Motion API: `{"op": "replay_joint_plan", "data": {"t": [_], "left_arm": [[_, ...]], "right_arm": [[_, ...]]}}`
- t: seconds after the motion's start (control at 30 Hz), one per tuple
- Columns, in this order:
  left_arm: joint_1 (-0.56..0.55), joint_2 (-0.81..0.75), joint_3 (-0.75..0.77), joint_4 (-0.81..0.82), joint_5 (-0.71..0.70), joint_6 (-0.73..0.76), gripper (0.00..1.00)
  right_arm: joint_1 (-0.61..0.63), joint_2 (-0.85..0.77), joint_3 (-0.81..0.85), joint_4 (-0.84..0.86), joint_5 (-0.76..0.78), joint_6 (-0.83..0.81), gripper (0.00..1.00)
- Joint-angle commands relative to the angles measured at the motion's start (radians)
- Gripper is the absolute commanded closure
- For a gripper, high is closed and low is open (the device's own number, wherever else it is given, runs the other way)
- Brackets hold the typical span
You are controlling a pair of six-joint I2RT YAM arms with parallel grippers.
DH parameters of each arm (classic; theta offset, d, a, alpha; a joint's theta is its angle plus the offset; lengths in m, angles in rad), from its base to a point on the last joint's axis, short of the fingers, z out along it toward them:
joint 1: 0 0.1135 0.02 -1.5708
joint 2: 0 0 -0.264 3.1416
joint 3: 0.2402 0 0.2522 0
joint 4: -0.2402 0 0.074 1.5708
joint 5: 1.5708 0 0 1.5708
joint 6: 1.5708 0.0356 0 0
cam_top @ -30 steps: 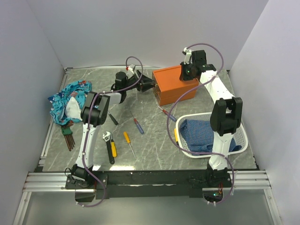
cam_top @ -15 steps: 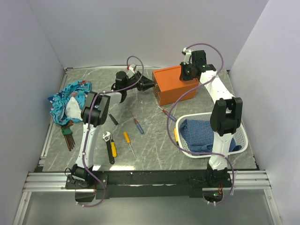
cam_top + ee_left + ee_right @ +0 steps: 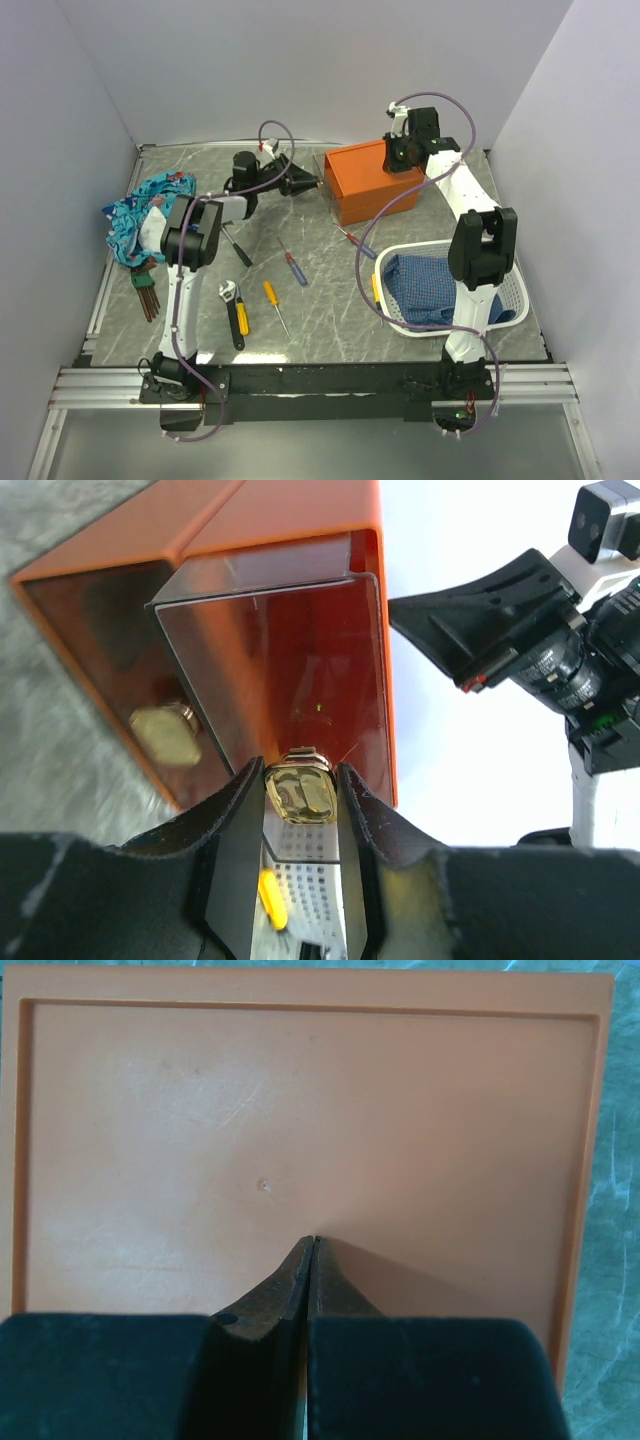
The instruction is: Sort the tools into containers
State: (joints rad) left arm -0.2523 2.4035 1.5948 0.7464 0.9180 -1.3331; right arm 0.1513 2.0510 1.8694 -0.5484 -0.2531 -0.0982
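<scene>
The left jaws clamp the brass knob point(image 3: 300, 792) of a clear drawer point(image 3: 270, 650), part-way out of the orange box point(image 3: 372, 182) near the surface's far edge. The right jaws, shut and empty, rest on the box top, likely to steady it. Screwdrivers point(image 3: 293, 266) and a wrench point(image 3: 236, 312) lie loose toward the near edge.

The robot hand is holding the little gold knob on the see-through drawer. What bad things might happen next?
The left hand pinches only the small gold knob, so it might slip off. The clear drawer already sticks out of the orange box; pulled much further, it may come right out and fall. The shut right hand seems to press on the box's top; if it slides off, the whole box could drag along.
</scene>
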Motion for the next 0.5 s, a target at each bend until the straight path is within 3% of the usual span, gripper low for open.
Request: {"op": "replay_joint_plan", "data": {"t": [0.0, 0.2, 0.33, 0.37, 0.4, 0.47], "left_arm": [[0.045, -0.093, -0.061, -0.085, 0.068, 0.094, 0.99], [0.08, -0.138, -0.136, -0.133, 0.093, 0.129, 0.99], [0.097, -0.178, -0.128, -0.3, 0.127, 0.242, 0.95], [0.102, -0.181, -0.128, -0.332, 0.128, 0.268, 0.85], [0.104, -0.185, -0.128, -0.385, 0.127, 0.309, 0.54], [0.108, -0.205, -0.125, -0.435, 0.092, 0.348, 0.39]], "right_arm": [[0.004, 0.038, -0.046, -0.068, 0.046, -0.029, 1.0], [0.007, 0.057, -0.032, -0.073, 0.046, -0.049, 1.0], [0.005, 0.06, -0.032, -0.064, 0.051, -0.052, 1.0], [0.005, 0.058, -0.033, -0.062, 0.049, -0.052, 1.0], [0.005, 0.057, -0.032, -0.058, 0.049, -0.052, 1.0], [0.005, 0.06, -0.029, -0.056, 0.048, -0.052, 1.0]]}}
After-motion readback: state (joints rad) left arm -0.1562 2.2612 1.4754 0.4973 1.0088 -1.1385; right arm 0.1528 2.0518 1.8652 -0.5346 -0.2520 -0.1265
